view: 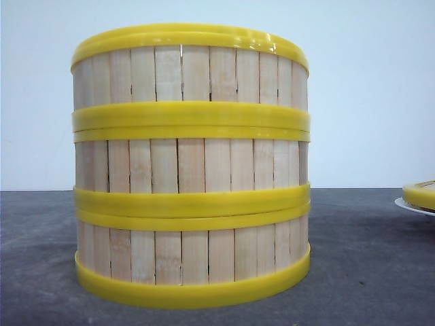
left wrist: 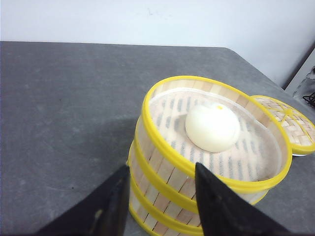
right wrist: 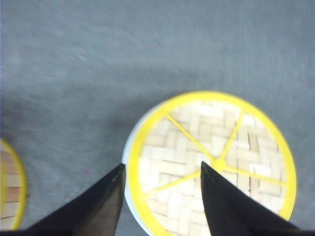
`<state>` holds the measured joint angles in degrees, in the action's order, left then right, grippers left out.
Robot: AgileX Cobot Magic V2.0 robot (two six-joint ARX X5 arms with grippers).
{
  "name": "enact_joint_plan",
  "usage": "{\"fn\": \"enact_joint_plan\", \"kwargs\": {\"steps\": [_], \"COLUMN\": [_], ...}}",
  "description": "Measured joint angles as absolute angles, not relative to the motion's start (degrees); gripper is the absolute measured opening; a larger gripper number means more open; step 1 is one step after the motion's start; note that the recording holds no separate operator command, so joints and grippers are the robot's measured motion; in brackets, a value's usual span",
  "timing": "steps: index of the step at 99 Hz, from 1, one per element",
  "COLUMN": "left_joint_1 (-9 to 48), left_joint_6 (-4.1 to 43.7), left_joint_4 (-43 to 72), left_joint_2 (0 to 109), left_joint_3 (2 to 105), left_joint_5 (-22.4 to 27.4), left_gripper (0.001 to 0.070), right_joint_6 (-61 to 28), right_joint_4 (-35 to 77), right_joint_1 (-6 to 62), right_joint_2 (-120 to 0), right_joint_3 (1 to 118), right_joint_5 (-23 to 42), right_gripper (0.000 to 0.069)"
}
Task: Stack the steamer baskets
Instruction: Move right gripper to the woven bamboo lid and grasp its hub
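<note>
Grey desk (view: 380, 272) under a white wall carried the three steamer baskets (view: 191, 170) already stacked. A white bun (left wrist: 212, 127) sat in the top one. Both the left end effector (left wrist: 160, 196) and the right end effector (right wrist: 162, 196) were apart, empty. Stacking looked done; the lid (right wrist: 216, 172), at three o'clock, seemingly came next.

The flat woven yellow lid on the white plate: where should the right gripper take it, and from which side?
Probably from straight above, at the small yellow knob where the spokes of the flat woven yellow lid meet. The lid lies flat on the white plate, so its thin rim offers little side purchase. The right gripper is open, above the lid, with the knob near one finger.
</note>
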<state>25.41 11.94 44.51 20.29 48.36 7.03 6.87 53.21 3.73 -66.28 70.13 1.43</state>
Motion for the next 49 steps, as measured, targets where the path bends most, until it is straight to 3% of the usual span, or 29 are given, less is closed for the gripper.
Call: {"fn": "enact_joint_plan", "kwargs": {"steps": [19,49], "left_joint_1": [25.41,25.41], "left_joint_6": [11.73,11.62], "left_joint_4": [44.77,46.04], "left_joint_2": [20.29,20.29], "left_joint_3": [48.36,48.36], "left_joint_5": [7.03,7.03], "left_gripper": [0.0241,0.0241], "right_joint_6": [7.84,7.94], "right_joint_4": [51.83,51.94], "right_joint_1": [-2.63,-6.37], "right_joint_2": [-71.85,-80.99], "right_joint_3": [68.71,68.71], "right_joint_5": [-0.16,-0.03], "right_gripper": [0.0292,0.0292]}}
